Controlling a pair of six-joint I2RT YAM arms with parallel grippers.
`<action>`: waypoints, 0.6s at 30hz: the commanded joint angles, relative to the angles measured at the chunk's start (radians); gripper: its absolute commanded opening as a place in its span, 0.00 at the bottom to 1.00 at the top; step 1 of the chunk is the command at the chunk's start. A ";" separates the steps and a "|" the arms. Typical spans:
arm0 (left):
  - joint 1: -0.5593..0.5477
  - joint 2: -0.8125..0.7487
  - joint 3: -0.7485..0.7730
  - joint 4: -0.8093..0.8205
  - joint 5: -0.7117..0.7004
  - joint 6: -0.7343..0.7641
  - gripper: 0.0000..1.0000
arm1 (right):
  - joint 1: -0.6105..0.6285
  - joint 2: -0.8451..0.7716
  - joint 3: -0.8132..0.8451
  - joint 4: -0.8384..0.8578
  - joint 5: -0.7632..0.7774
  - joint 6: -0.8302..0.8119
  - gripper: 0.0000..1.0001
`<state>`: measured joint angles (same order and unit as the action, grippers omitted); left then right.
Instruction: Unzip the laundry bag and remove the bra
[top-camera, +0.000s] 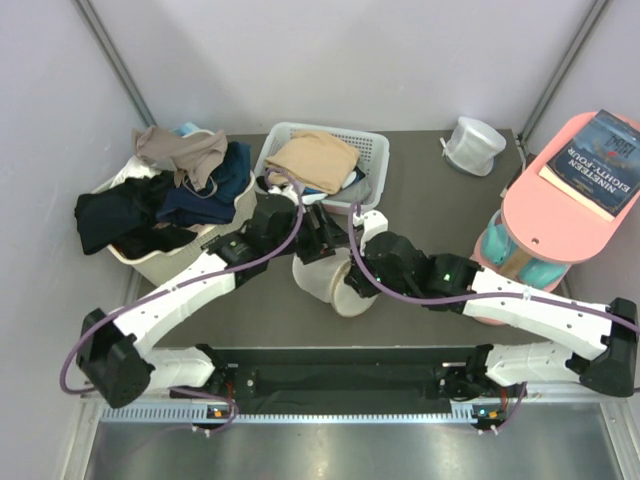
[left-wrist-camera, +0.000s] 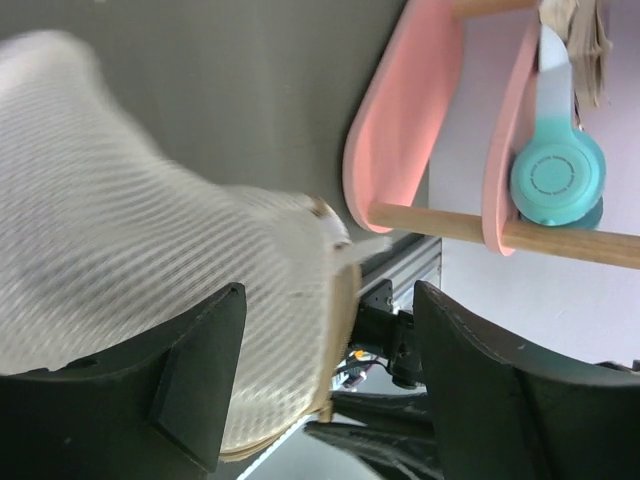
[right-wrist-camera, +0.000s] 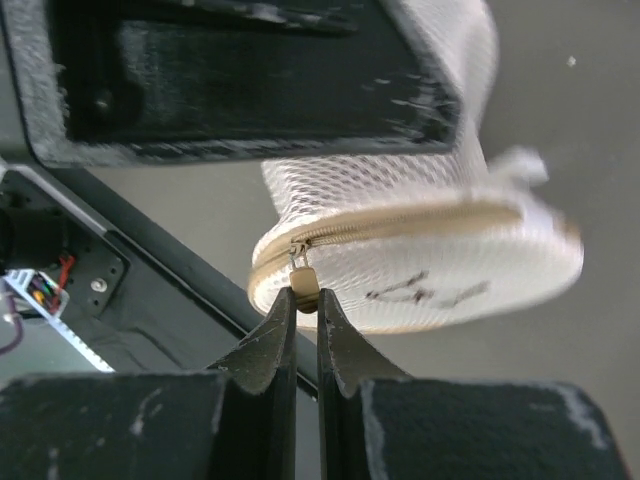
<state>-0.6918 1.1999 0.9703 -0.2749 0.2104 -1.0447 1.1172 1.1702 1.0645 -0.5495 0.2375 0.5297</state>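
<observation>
The laundry bag (top-camera: 318, 281), a pale mesh dome with a beige zipper (right-wrist-camera: 400, 226) round its stiff base, hangs in the air above the middle of the table. My right gripper (right-wrist-camera: 306, 296) is shut on the beige zipper pull at the left end of the zipper; in the top view it (top-camera: 352, 284) sits at the bag's near right side. My left gripper (left-wrist-camera: 325, 350) is open and comes from the far side (top-camera: 322, 234). The bag's mesh wall (left-wrist-camera: 150, 260) and rim lie between its fingers, and the right finger (left-wrist-camera: 480, 370) stands apart from the bag. The bra is hidden.
A whiter round pouch (top-camera: 472, 145) sits at the back right. A pink shelf unit (top-camera: 560, 200) carrying a book (top-camera: 605, 150) and teal headphones (left-wrist-camera: 557, 175) stands on the right. A white basket (top-camera: 372, 150) and a tub of dark clothes (top-camera: 170, 200) stand behind the bag.
</observation>
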 joint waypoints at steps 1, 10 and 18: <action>-0.052 0.072 0.102 0.141 0.009 0.015 0.72 | 0.013 -0.069 -0.003 -0.041 0.075 0.021 0.00; -0.098 0.194 0.220 -0.081 -0.003 0.089 0.63 | 0.013 -0.118 -0.023 -0.058 0.131 0.067 0.00; -0.124 0.228 0.252 -0.152 -0.034 0.095 0.47 | 0.013 -0.122 -0.028 -0.058 0.143 0.081 0.00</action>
<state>-0.8066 1.4151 1.1801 -0.3870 0.1890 -0.9680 1.1172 1.0725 1.0279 -0.6376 0.3470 0.5945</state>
